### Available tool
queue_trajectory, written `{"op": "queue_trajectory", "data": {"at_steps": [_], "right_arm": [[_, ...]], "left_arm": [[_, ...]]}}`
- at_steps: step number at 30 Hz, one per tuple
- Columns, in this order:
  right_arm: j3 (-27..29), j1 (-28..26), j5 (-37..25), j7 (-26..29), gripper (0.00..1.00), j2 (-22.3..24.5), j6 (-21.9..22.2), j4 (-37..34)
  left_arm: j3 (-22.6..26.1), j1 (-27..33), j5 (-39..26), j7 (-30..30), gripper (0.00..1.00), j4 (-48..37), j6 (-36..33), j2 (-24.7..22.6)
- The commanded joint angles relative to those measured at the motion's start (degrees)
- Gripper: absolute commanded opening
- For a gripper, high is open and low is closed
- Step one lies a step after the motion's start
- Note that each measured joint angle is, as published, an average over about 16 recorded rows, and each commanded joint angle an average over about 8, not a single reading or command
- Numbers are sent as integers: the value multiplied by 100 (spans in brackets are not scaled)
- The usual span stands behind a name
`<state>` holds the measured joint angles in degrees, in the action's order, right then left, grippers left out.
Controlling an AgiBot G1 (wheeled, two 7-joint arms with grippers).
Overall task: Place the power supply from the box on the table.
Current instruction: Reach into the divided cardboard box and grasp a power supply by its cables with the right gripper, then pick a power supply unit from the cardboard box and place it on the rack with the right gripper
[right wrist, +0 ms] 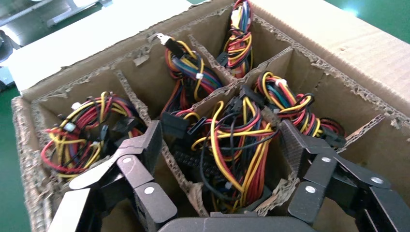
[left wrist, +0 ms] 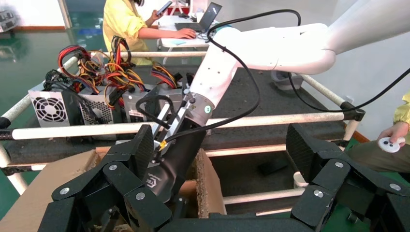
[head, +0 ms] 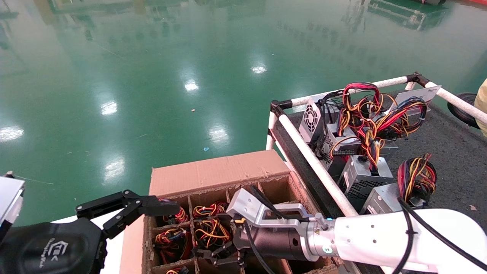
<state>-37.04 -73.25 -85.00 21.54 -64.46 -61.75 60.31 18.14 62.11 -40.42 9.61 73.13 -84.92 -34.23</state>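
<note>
Here, right end effector (right wrist: 220,159) spread above box (head: 213,173) wire bundle (right wrist: 237,145), left end effector (head: 152,207) parked

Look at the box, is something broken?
Yes. The box has ragged, torn divider edges, frayed where the open right gripper reaches in. Wire bundles spill out of their cells. The left gripper hovers open at the box's edge.

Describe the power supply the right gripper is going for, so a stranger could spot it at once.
Find the brown cardboard box with its grid of cells, beside the white-railed table. The right gripper hangs open over one cell; the power supply there shows only as a wire bundle. Unlike neighbouring cells' bundles, it sits directly between the fingers.
</note>
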Motion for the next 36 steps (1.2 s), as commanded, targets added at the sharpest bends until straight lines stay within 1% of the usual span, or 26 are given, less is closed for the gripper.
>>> {"op": "queue_trajectory", "data": {"at_steps": [1, 10, 19, 36], "right_arm": [[-21, -17, -55, 34, 0, -49, 52, -40], [-43, -48, -78, 46, 0, -154, 90, -161], [-36, -26, -25, 45, 0, -149, 44, -236], [102, -201, 197, 332, 0, -36, -80, -257]], "left_arm": [[0, 0, 0, 0, 100, 0, 0, 0], [2, 1, 1, -1, 100, 0, 1, 1], [4, 1, 3, -2, 100, 0, 2, 2], [7, 2, 5, -4, 100, 0, 3, 3]]}}
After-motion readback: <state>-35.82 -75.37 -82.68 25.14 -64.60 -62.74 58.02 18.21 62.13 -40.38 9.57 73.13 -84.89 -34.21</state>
